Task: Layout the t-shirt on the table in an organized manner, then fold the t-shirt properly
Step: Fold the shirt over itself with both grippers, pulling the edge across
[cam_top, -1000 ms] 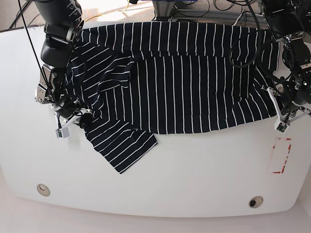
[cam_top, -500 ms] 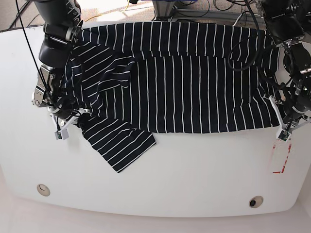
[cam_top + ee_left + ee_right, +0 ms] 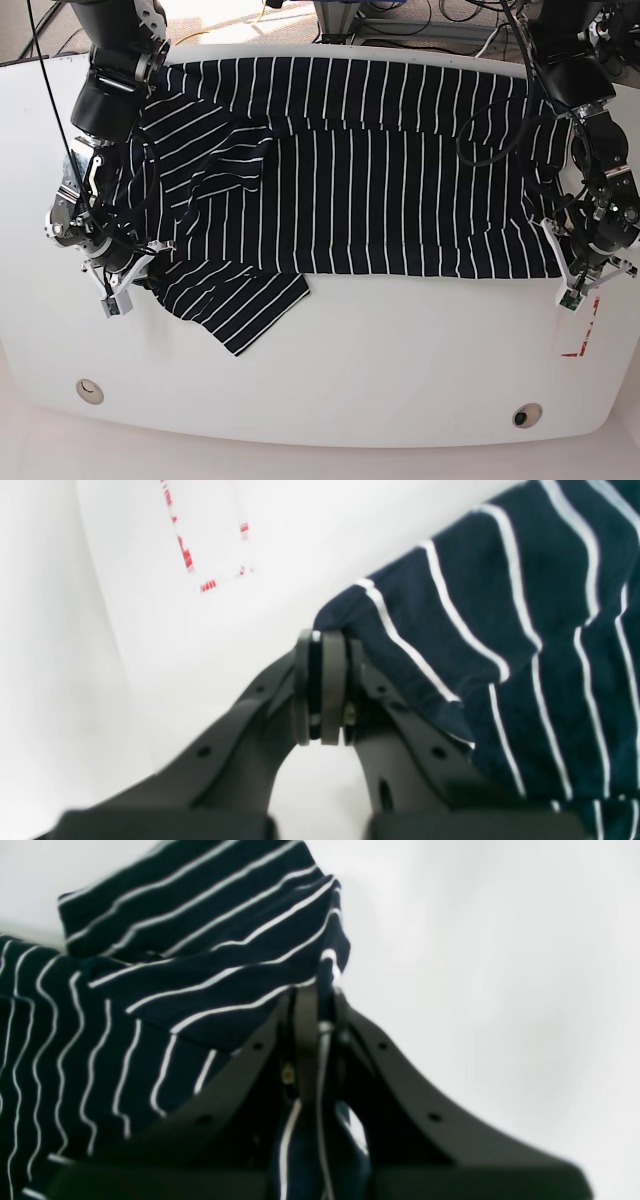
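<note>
The dark navy t-shirt (image 3: 400,170) with thin white stripes lies spread across the far half of the white table (image 3: 400,360). One sleeve (image 3: 240,305) juts toward the front at the left. My left gripper (image 3: 572,285) is shut on the shirt's lower right corner. In the left wrist view that corner (image 3: 350,615) is pinched at the tip of the left gripper (image 3: 322,680). My right gripper (image 3: 118,295) is shut on the shirt's lower left edge. In the right wrist view the right gripper (image 3: 315,1010) has striped cloth (image 3: 200,955) bunched ahead of it and running down between its jaws.
A red-outlined rectangle mark (image 3: 580,330) lies just in front of the left gripper and also shows in the left wrist view (image 3: 210,545). Two small round fittings (image 3: 89,391) (image 3: 526,415) sit near the table's front edge. Cables and arm bases crowd the far edge.
Both grippers have drawn toward the front of the table with the cloth, the right one also slightly outward. The shirt's near edge now runs straighter and the body lies flatter.
</note>
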